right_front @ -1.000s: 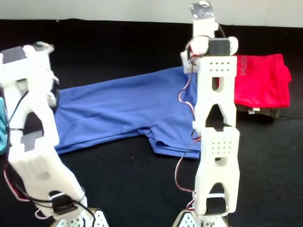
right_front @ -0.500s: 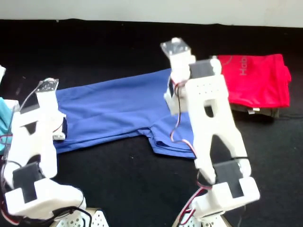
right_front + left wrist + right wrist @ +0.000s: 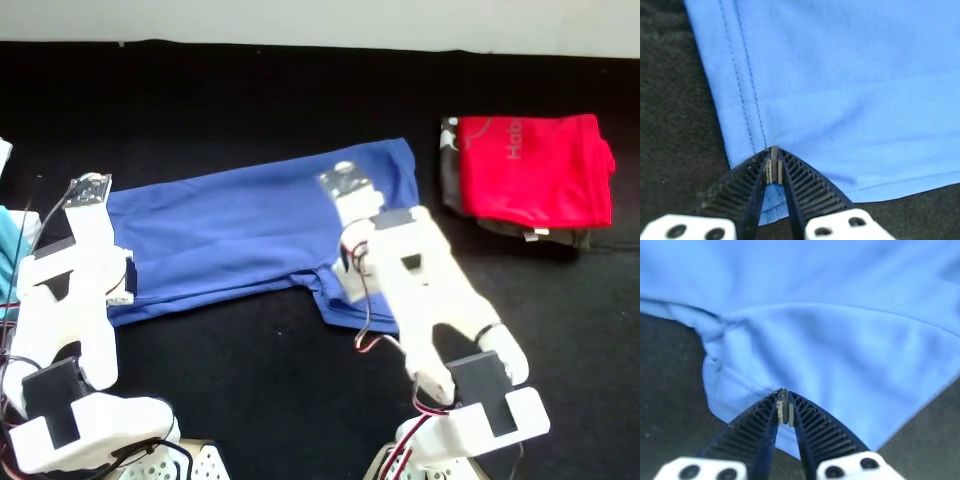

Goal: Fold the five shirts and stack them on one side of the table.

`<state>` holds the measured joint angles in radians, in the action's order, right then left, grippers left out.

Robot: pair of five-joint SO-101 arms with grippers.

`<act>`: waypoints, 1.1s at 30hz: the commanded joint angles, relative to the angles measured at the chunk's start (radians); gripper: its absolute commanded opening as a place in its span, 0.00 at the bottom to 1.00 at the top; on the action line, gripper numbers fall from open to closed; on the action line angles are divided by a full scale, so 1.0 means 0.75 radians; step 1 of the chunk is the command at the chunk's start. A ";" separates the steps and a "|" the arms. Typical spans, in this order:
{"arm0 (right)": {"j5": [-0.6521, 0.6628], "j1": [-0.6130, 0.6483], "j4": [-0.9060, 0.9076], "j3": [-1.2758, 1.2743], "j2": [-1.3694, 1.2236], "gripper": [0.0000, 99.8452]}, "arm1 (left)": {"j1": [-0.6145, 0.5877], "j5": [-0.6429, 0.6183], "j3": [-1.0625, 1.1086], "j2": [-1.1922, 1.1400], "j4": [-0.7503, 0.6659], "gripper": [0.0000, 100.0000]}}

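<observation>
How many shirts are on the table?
4: blue shirt spread centrally, red shirt folded at right atop a dark shirt, teal cloth at left edge; others may be hidden.

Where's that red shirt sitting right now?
In the high view, the red shirt lies folded at the table's far right, atop a darker folded garment, just right of the spread blue shirt.

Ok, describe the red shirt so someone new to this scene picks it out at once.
Start at the black table, then look past the blue shirt spread across its middle, toward the high view's right side. There a red shirt lies neatly folded on a dark folded garment; it alone is red.
</observation>
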<state>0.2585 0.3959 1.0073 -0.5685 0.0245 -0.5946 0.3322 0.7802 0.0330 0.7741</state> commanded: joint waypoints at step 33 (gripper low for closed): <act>0.556 0.191 0.312 -0.171 0.179 0.21 | 0.001 0.012 0.296 0.244 -0.288 0.01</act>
<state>0.6483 0.5600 1.2866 -0.6912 0.1995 -0.5930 0.3322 0.9981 0.2125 0.5762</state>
